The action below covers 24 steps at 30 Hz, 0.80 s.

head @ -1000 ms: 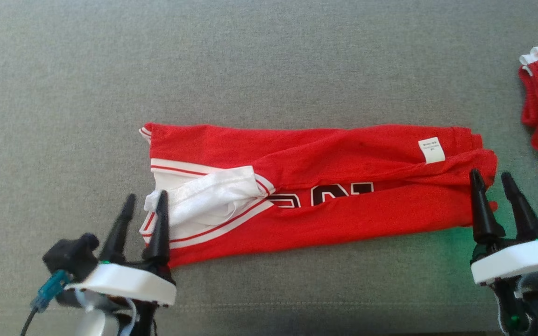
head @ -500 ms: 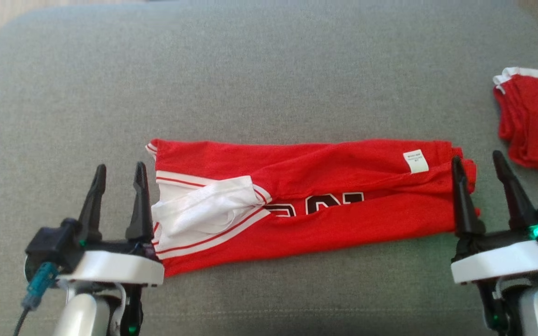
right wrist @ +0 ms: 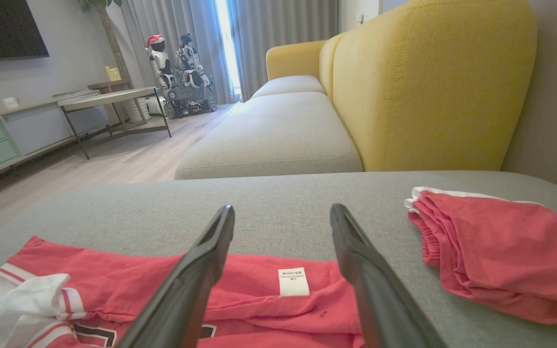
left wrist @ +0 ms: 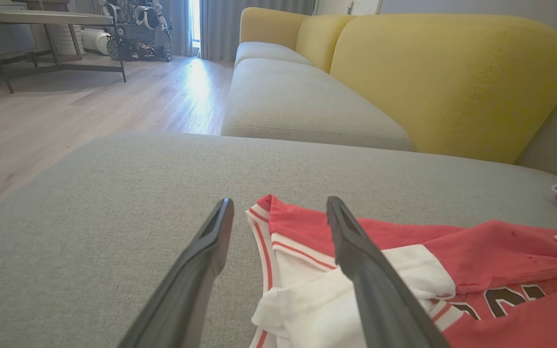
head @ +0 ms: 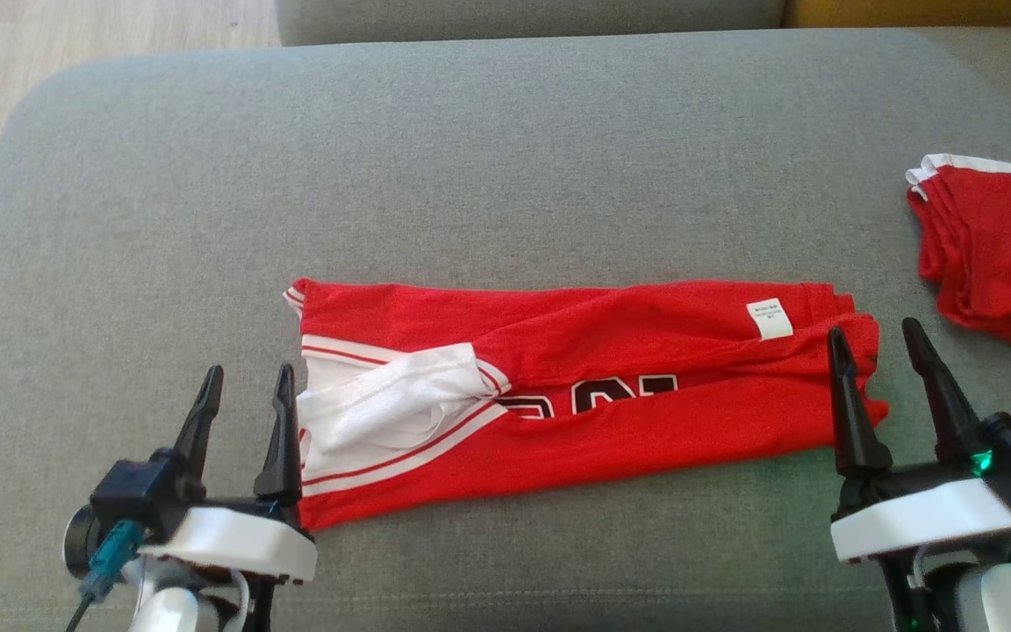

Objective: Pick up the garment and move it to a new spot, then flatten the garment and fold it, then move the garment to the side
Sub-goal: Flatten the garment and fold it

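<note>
The left pincer (head: 249, 371), jaws wide, sits low at the white-trimmed left end of the jersey (head: 646, 430), fingers pointing toward the far edge of the cushion (head: 470, 158). The jersey, a long folded strip across the cushion's middle, looks light, soft and limp, so it should probably be pinched through all layers at both short ends. The right pincer (head: 872, 330), equally wide, stands at the strip's right end, short of the red pile (head: 997, 246) by the right edge.

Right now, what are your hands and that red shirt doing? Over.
Both hands open, empty: left hand, right hand. Long-folded red-and-white fabric jersey flat on the grey cushion between them. Folded red garment pile lies apart, right.
</note>
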Tool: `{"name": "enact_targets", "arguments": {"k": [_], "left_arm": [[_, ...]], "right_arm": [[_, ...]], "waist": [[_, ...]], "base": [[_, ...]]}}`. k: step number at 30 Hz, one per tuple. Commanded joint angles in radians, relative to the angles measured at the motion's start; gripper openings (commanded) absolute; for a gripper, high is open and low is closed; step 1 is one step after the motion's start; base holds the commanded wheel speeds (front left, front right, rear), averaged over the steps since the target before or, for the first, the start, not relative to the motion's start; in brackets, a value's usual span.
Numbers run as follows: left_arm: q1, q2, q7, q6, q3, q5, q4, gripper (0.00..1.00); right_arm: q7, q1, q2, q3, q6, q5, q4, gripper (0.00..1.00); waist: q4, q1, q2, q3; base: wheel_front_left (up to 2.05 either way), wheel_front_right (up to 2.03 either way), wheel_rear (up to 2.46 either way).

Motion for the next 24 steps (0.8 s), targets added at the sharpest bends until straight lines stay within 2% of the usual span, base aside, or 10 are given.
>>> {"name": "enact_targets", "arguments": {"k": [1, 13, 20, 24], "left_arm": [[-0.027, 0.008, -0.008, -0.002, 0.038, 0.003, -0.022, 1.00], [-0.040, 0.001, -0.008, -0.013, 0.038, 0.004, -0.010, 1.00], [-0.076, -0.006, -0.008, -0.022, 0.030, 0.014, -0.015, 1.00], [-0.110, -0.013, -0.008, -0.034, 0.022, 0.022, -0.014, 1.00]], "right_arm": [[-0.008, -0.019, -0.007, 0.021, -0.001, 0.000, -0.029, 1.00], [0.002, -0.038, 0.001, 0.021, -0.001, 0.020, -0.008, 1.00], [0.019, -0.091, -0.009, -0.051, -0.001, 0.030, 0.056, 1.00], [0.061, -0.137, -0.012, -0.110, -0.001, 0.022, 0.140, 1.00]], "waist": [[0.000, 0.0001, 0.0000, 0.000], [0.003, 0.0001, 0.0000, 0.019], [0.018, 0.0001, 0.0000, 0.068], [0.033, 0.0001, 0.0000, 0.107]], "base": [[0.00, 0.00, 0.00], [0.00, 0.00, 0.00], [0.00, 0.00, 0.00], [0.00, 0.00, 0.00]]}}
